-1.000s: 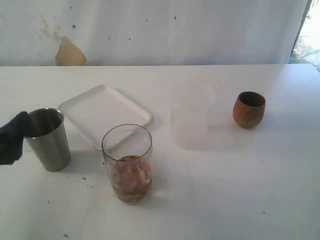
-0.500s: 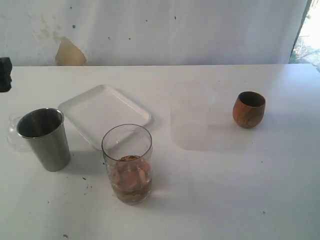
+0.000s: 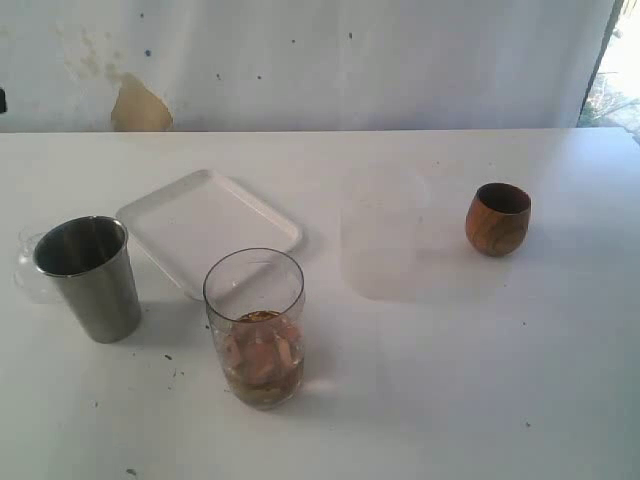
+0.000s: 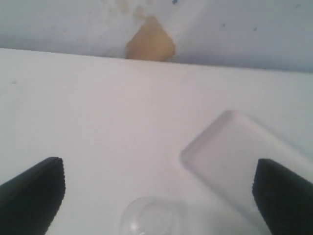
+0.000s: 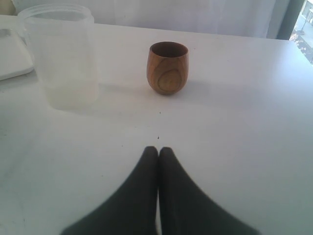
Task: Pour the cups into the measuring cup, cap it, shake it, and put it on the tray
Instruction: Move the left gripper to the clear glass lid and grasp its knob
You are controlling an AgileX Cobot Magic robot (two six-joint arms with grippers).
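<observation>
- Two cups stand upright on the white bench (image 3: 450, 400): the shiny, tapered stainless-steel tumbler (image 3: 88, 278) near its left edge and the small round-bellied brown wooden cup (image 3: 498, 218) toward its right edge.
- Between them, nearer the front edge, the tall clear straight-sided measuring cup (image 3: 255, 325) holds a brownish, lumpy fill in its lower part, so at least one pour looks done.
- Capping is not yet done: the clear domed lid (image 3: 28, 265) lies on the bench just behind the stainless-steel tumbler, which partly hides it.
- Shaking and placing remain too. The flat white rectangular tray (image 3: 210, 228) lies behind the measuring cup, apart from it.
- Left pincer (image 4: 157, 171): fingers spread wide, holding nothing, above the domed lid and the tray's corner.
- Right pincer (image 5: 157, 152): fingers pressed together, empty, low over the bench, facing the wooden cup and well apart from it.
- Neither pincer can be made out in the exterior view.
- Whether either cup holds anything I cannot tell, as both interiors show only shadow.
- What the fill is I cannot tell.
- One frosted, milky cup (image 5: 61, 54) beside the wooden cup almost melts into the bench from outside.
</observation>
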